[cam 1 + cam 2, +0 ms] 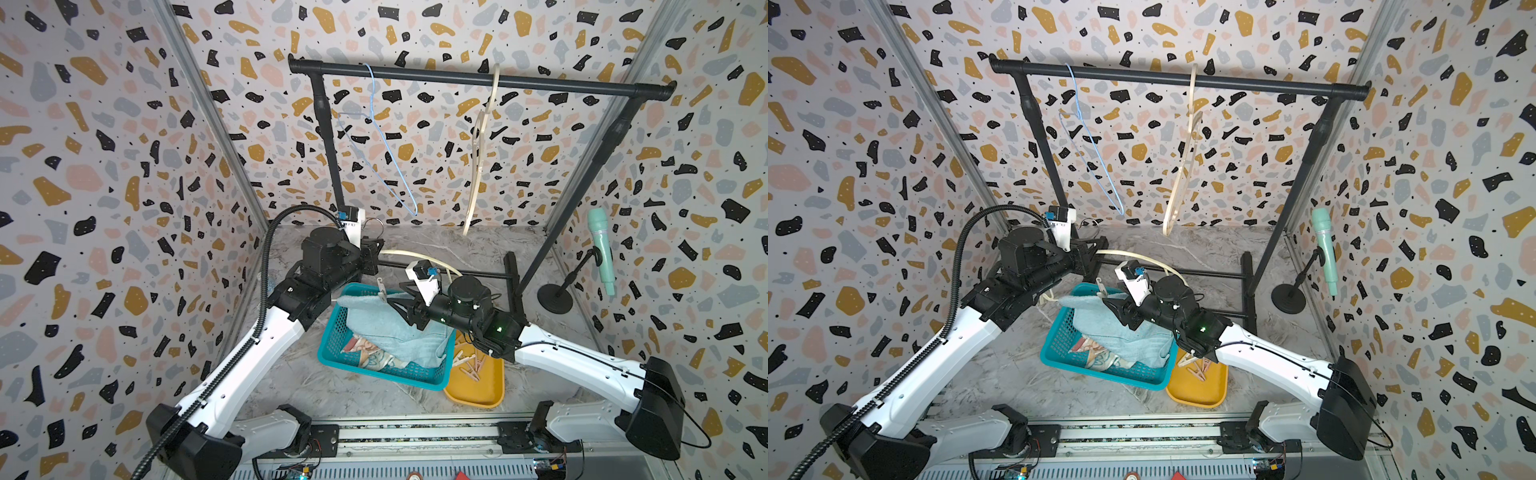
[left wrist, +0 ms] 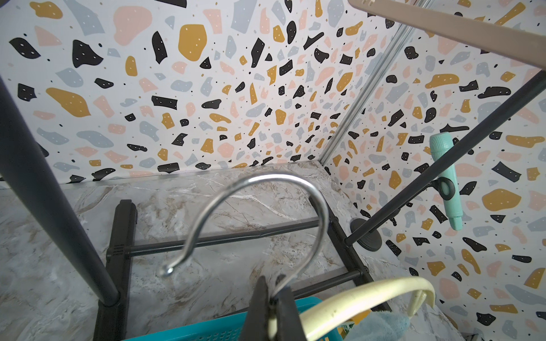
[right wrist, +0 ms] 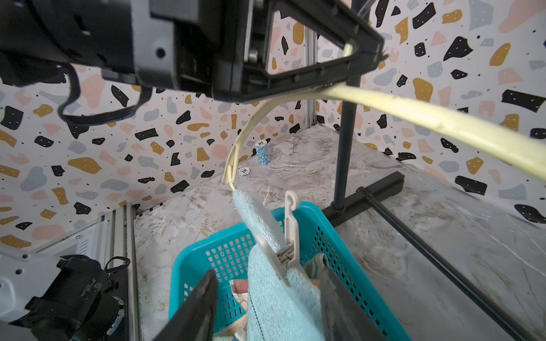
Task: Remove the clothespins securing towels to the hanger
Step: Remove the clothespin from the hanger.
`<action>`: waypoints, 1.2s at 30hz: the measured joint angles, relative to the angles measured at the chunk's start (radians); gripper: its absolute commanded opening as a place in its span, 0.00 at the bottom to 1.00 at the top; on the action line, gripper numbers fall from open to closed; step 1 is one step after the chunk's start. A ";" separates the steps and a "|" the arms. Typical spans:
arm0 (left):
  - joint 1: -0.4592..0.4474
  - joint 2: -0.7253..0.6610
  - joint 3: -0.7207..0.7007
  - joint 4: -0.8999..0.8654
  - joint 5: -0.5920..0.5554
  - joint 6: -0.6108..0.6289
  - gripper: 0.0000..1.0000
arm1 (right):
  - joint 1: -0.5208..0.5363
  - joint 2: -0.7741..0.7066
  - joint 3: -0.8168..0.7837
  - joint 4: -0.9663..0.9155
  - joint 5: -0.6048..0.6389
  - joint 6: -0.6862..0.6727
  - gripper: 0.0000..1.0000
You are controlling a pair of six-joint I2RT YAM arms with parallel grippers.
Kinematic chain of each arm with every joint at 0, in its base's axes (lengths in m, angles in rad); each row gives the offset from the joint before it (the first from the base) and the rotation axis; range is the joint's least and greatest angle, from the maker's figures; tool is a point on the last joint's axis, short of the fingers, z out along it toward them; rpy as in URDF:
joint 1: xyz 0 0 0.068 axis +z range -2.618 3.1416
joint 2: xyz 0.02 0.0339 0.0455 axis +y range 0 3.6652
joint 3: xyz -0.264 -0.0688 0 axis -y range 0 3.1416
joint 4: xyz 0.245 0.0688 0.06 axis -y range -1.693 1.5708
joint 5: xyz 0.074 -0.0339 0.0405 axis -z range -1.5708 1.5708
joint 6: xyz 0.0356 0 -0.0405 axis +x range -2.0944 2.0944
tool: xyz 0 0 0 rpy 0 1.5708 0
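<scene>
My left gripper (image 2: 273, 295) is shut on the neck of the cream hanger (image 2: 369, 295), just below its metal hook (image 2: 266, 183), and holds it above the teal basket (image 1: 332, 345). A light-blue towel (image 3: 283, 301) hangs from the hanger's lower bar into the basket, pinned there by one whitish clothespin (image 3: 288, 236) that also shows in a top view (image 1: 381, 291). My right gripper (image 3: 269, 274) is open, its jaws on either side of the towel just short of the clothespin. Patterned towels (image 1: 361, 349) lie in the basket under the blue one.
A yellow tray (image 1: 478, 395) beside the basket holds several loose clothespins (image 1: 471, 365). The black rack (image 1: 478, 77) behind carries a blue wire hanger (image 1: 374, 137) and a wooden hanger (image 1: 478, 158). A mint microphone (image 1: 600, 249) stands at the right wall. Poker chips (image 3: 262, 152) sit by the left wall.
</scene>
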 measured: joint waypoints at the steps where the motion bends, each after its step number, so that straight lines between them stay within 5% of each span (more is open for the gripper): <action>1: 0.000 0.001 0.003 -0.004 0.001 0.000 0.00 | -0.003 0.006 0.003 0.003 -0.009 0.000 0.57; 13: 0.000 0.012 0.032 -0.013 0.012 0.000 0.00 | -0.016 0.105 0.077 0.003 -0.096 -0.026 0.59; 36: 0.000 0.035 0.060 -0.039 0.031 0.001 0.00 | -0.016 0.180 0.162 -0.062 -0.080 -0.093 0.59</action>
